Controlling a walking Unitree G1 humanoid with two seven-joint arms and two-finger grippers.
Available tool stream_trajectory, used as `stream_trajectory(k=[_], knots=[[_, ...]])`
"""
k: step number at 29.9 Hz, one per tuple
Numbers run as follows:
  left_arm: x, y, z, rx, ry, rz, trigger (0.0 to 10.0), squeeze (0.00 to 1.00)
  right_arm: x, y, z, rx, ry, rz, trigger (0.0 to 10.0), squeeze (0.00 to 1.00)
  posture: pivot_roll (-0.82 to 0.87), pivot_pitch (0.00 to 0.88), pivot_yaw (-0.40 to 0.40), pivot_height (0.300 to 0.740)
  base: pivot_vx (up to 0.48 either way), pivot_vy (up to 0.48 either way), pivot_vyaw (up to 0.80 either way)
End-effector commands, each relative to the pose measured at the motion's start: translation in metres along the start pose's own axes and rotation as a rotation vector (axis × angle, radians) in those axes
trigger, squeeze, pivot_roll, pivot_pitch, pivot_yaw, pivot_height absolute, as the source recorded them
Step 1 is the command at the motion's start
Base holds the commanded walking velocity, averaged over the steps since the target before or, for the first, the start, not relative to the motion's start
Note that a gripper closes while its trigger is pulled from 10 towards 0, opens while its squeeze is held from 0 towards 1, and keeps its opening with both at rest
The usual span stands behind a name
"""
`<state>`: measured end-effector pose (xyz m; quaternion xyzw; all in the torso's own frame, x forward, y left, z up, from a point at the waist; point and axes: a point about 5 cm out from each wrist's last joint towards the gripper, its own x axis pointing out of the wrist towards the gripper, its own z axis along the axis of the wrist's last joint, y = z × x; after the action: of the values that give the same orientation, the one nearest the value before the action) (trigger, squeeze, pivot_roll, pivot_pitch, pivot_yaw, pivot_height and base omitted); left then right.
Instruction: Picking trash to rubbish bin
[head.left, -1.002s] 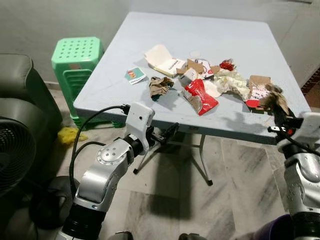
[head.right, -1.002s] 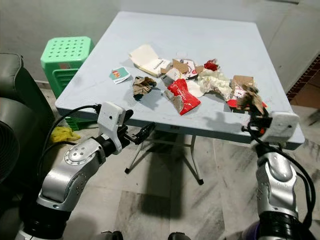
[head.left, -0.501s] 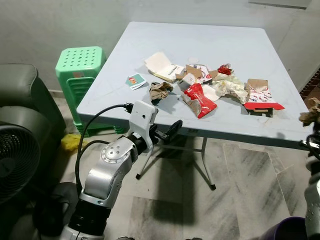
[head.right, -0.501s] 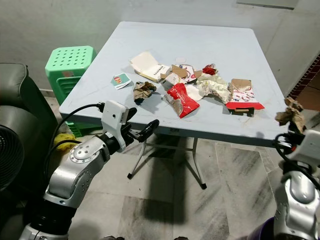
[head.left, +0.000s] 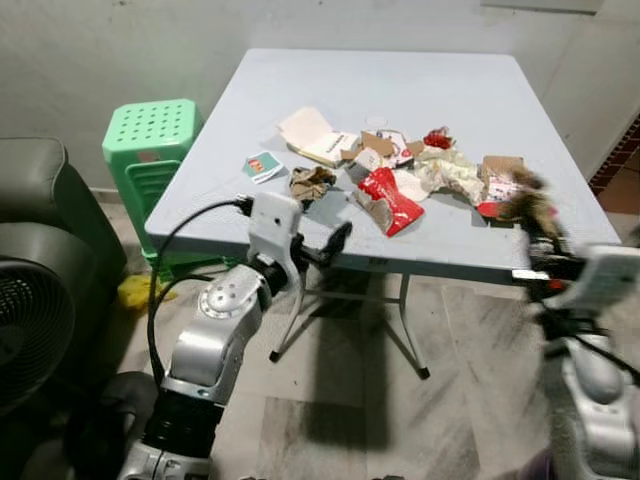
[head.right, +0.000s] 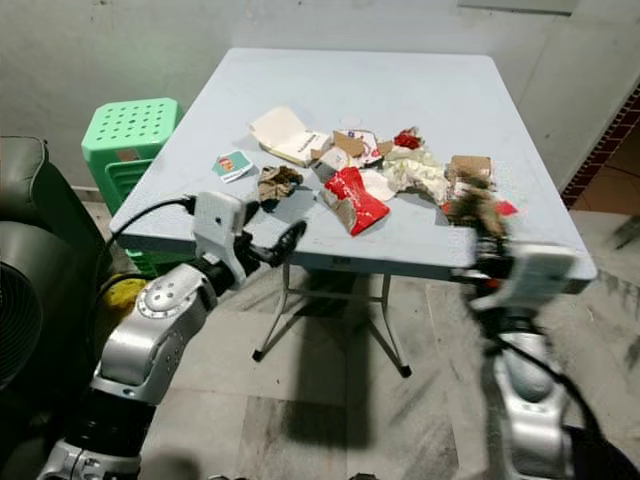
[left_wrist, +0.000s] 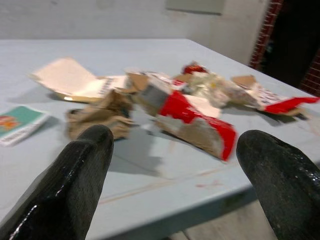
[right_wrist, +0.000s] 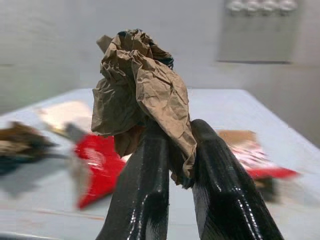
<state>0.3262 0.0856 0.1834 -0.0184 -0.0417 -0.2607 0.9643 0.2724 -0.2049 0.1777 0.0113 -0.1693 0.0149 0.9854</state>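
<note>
A crumpled brown paper (right_wrist: 137, 95) is pinched between the 2 fingers of the right gripper (right_wrist: 175, 165), which are closed narrowly on it. In the head views this gripper (head.right: 478, 228) is seen, blurred, at the near right edge of the table (head.left: 400, 75), and the paper (head.left: 525, 203) is held just above that edge. 0.5 s ago the same gripper was seen further to the right, off the table side, with the paper beside the corner; now it is in front of the table again. The whole picture has also shifted a little, so the camera has moved.

The left gripper (head.left: 335, 243) is held low at the near left edge of the table, as before. Its 2 fingers (left_wrist: 80, 170) are spread wide and nothing is between them.

The other trash lies on the table in the same places as in the earlier frame: a small brown paper ball (head.left: 311, 183), a red wrapper (head.left: 392, 200) beside it, a white crumpled paper (head.left: 450, 172), an open beige carton (head.left: 312, 134), a red and brown box (head.left: 498, 180) near the right gripper, and a small green card (head.left: 262, 165) apart on the left.

A green stool (head.left: 150, 135) stands on the floor to the left of the table. No bin can be made out.
</note>
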Motion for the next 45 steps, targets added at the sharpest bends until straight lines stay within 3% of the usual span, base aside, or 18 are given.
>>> stream_trajectory(k=[1,9,28,38,45], knots=[[-0.0074,0.0110,-0.0027,0.015,0.000,0.057,10.0,0.00,-0.0034,0.0028,0.0013,-0.003,0.014,0.014,10.0,0.00,-0.11,0.083,0.000,0.740,0.000,0.000,0.00],[-0.0104,0.0176,-0.0043,0.015,-0.003,0.095,10.0,0.00,-0.0019,0.0003,-0.0019,-0.014,0.049,0.003,10.0,0.00,-0.10,0.067,-0.010,0.740,0.000,0.000,0.00],[-0.0088,0.0130,-0.0061,0.008,-0.006,0.083,10.0,0.00,-0.0006,-0.0020,-0.0025,-0.018,0.087,-0.010,10.0,0.00,-0.10,0.047,-0.015,0.740,0.000,0.000,0.00],[-0.0086,0.0114,-0.0050,-0.002,-0.012,0.071,10.0,0.00,-0.0005,-0.0019,-0.0038,-0.014,0.102,-0.012,10.0,0.00,-0.10,0.050,-0.013,0.740,0.000,0.000,-0.77],[-0.0086,0.0111,-0.0046,-0.009,-0.010,0.065,10.0,0.00,-0.0007,-0.0023,-0.0037,-0.015,0.102,-0.014,10.0,0.00,-0.10,0.051,-0.013,0.740,0.000,-0.457,-0.77]])
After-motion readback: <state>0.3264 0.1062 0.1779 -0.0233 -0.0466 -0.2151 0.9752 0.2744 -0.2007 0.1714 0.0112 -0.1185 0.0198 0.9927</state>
